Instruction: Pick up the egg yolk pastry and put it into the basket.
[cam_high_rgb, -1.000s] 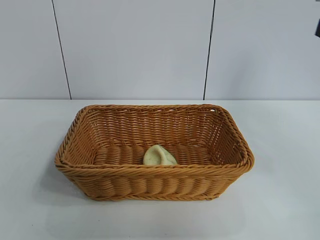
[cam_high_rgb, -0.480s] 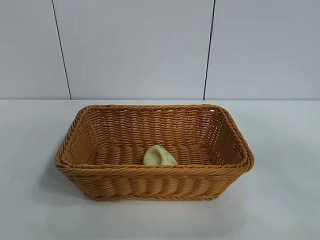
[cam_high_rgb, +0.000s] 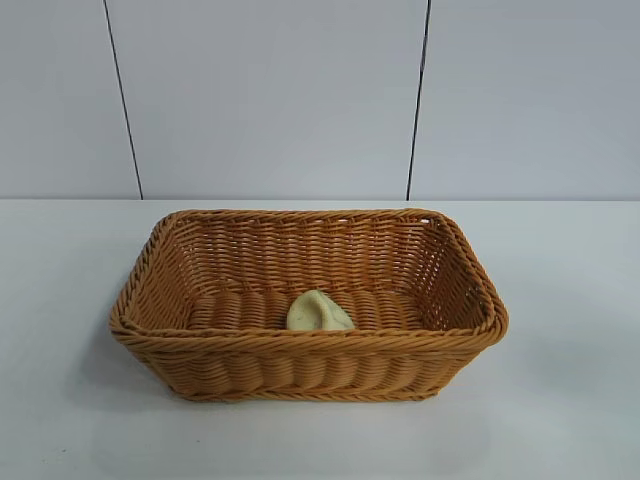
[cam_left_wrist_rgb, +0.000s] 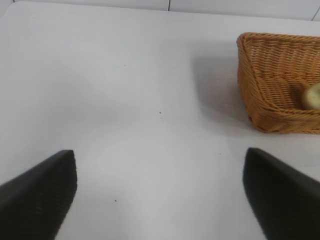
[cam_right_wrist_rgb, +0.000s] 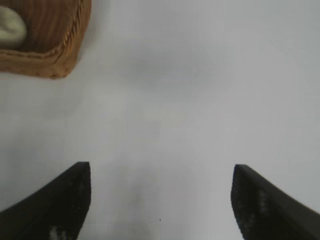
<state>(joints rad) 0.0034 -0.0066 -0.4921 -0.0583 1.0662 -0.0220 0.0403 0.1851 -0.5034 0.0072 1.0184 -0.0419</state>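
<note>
Now the right end effector (cam_right_wrist_rgb: 160, 200) hangs over bare white counter (cam_right_wrist_rgb: 190, 100), its two dark fingers (cam_right_wrist_rgb: 55, 205) spread wide with nothing between them; from its wrist view one corner of the basket (cam_right_wrist_rgb: 60, 55) sits well apart from the fingertips, and the egg yolk pastry (cam_right_wrist_rgb: 11, 27) shows pale inside that corner. Likewise the left end effector (cam_left_wrist_rgb: 160, 195) is released, its dark fingers (cam_left_wrist_rgb: 42, 192) standing far apart over the counter (cam_left_wrist_rgb: 125, 100) and gripping nothing, with the basket (cam_left_wrist_rgb: 265, 95) off to one side and clear of it; a sliver of the egg yolk pastry (cam_left_wrist_rgb: 312, 96) peeps over the woven wall. Seen from outside the rig, neither arm is in view. The basket (cam_high_rgb: 310, 365), a golden-brown rectangular wicker one with sloping sides and a braided rim, rests on the counter (cam_high_rgb: 560, 380) in front of a pale panelled wall (cam_high_rgb: 270, 100). The egg yolk pastry (cam_high_rgb: 318, 312) lies on the basket's floor, close against the near long wall and roughly midway along it, a shallow dent showing on its surface.
</note>
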